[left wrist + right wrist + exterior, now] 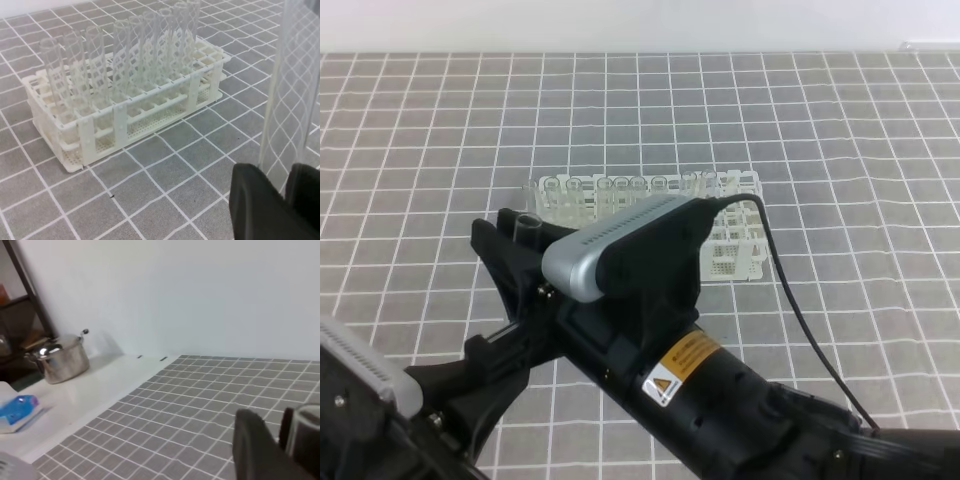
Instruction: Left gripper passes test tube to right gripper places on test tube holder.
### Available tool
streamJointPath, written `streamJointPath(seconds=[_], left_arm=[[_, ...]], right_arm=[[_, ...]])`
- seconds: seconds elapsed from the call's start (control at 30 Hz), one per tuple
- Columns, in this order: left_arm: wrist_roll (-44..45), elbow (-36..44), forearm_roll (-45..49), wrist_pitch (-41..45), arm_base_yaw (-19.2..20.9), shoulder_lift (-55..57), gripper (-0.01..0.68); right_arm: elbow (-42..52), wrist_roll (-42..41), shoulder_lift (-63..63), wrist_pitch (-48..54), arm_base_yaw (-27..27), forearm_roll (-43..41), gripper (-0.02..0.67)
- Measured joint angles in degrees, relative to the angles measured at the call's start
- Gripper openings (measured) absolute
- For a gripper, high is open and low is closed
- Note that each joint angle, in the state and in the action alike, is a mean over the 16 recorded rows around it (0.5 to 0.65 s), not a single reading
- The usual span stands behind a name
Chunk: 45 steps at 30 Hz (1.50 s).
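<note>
While the left tool [272,200] grips the upright test tube [295,100] near its base, leaving the upper length free for handover, the right tool [272,440] flanks its rim, closure unclear, near the test tube holder [125,115].

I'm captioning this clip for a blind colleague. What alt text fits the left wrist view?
A clear test tube stands upright at the right edge, close to the camera, held at its lower end between the black fingers of the left hand. Behind it, on a grey tiled surface, sits a white test tube holder with a row of clear tubes.
</note>
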Motion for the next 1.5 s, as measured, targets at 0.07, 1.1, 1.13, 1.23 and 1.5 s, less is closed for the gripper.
streamJointPath(seconds=[0.07,1.1,1.13,1.23,1.5], left_arm=[[-0.1,0.0,0.0,0.0,0.0,0.0,0.073],[-2.2,-3.2,0.5,-5.9,0.1,-7.8,0.133],[-2.0,-3.4,0.5,-6.8,0.1,-9.1,0.111],[-1.3,-3.6,0.3,-9.1,0.1,-13.6,0.051],[0.2,0.8,-1.0,-11.9,0.1,-25.2,0.001]], right_arm=[[0.0,0.1,0.0,0.1,0.0,-0.2,0.125],[-0.1,-4.8,-3.3,10.7,-3.0,0.0,0.082],[-0.1,-5.3,-3.8,11.5,-3.1,0.2,0.082],[-0.1,-6.8,-5.0,13.6,-3.3,0.5,0.082],[-0.1,-8.6,-6.8,17.3,-3.4,0.9,0.082]])
